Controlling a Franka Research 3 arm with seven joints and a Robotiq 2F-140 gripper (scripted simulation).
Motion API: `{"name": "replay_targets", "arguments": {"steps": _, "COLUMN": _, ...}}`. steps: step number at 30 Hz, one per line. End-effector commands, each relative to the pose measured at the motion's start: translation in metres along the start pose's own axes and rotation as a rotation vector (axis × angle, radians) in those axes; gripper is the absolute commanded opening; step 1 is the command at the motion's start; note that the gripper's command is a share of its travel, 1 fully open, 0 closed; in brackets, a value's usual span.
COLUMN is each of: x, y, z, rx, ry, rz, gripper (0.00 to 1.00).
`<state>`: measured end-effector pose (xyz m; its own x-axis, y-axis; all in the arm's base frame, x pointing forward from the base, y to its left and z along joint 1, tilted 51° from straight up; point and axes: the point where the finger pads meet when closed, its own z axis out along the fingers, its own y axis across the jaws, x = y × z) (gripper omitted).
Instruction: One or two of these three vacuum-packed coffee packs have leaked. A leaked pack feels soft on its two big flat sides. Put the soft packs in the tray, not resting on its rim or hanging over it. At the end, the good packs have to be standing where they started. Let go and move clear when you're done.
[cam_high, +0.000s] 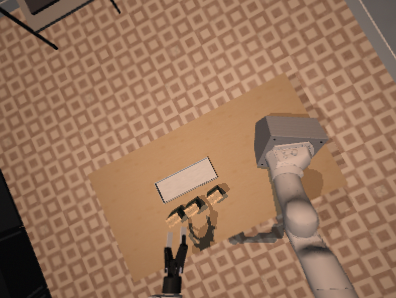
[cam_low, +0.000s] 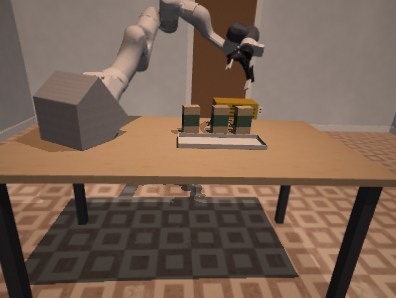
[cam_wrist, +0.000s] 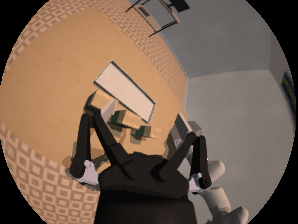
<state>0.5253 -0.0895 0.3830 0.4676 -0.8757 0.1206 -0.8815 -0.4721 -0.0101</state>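
A checkered floor (cam_high: 125, 75) surrounds the wooden table (cam_low: 150, 160), which bears a grey box-shaped arm base (cam_low: 75, 117). The white tray (cam_high: 187, 180) lies mid-table, and three coffee packs (cam_low: 218, 119) stand in a row just beside it. The gripper (cam_low: 239, 64) hangs above them, fingers spread wide, holding nothing. A yellow object (cam_low: 250, 106) behind the packs is mostly hidden, perhaps a box.
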Motion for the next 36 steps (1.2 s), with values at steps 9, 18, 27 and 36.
{"name": "replay_targets", "arguments": {"steps": 9, "x": 0.000, "y": 0.000, "z": 0.000, "rx": 0.000, "ry": 0.000, "rz": 0.000, "gripper": 1.00}}
{"name": "replay_targets", "arguments": {"steps": 18, "x": 0.000, "y": 0.000, "z": 0.000, "rx": 0.000, "ry": -0.001, "rz": 0.001, "gripper": 1.00}}
{"name": "replay_targets", "arguments": {"steps": 27, "x": -0.021, "y": 0.038, "z": 0.040, "rx": 0.016, "ry": -0.160, "rz": 0.268, "gripper": 1.00}}
{"name": "replay_targets", "arguments": {"steps": 36, "x": -0.039, "y": 0.063, "z": 0.065, "rx": 0.023, "ry": -0.283, "rz": 0.477, "gripper": 1.00}}
